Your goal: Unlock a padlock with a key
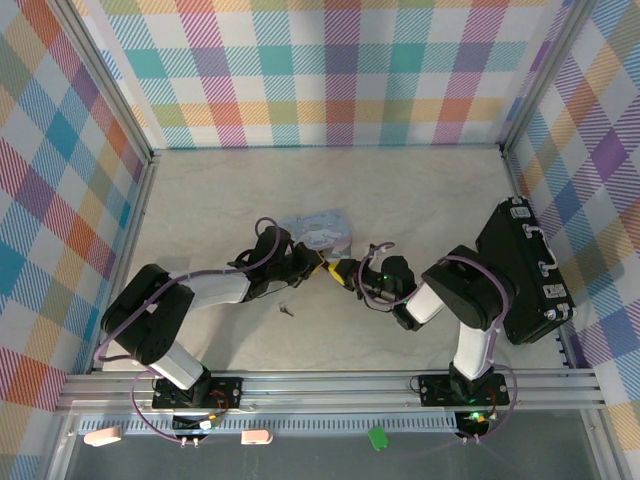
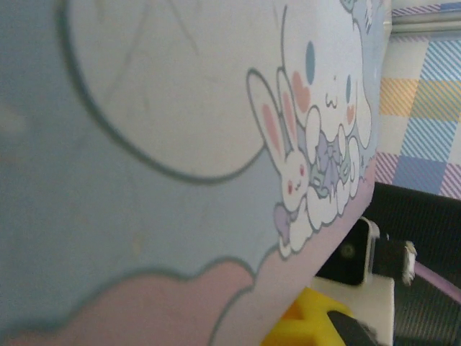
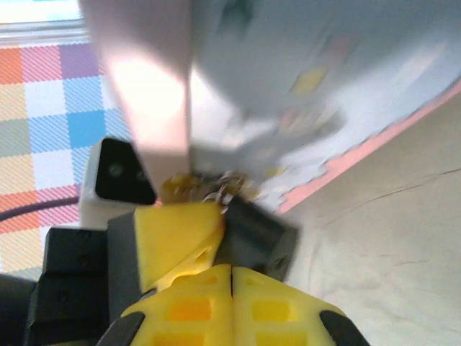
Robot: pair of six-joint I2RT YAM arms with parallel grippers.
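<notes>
Right gripper (image 3: 232, 270) closed; left gripper (image 1: 320, 262) clamps the padlock (image 3: 256, 234) mid-table (image 1: 430, 200) beside the tin (image 1: 322, 228). The key (image 1: 286, 310) lies nearer the front edge. Plaid walls (image 1: 330, 70) surround.

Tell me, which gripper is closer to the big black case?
Right. The right gripper is left of the black case; the left gripper is farther left, beyond the right one.
</notes>
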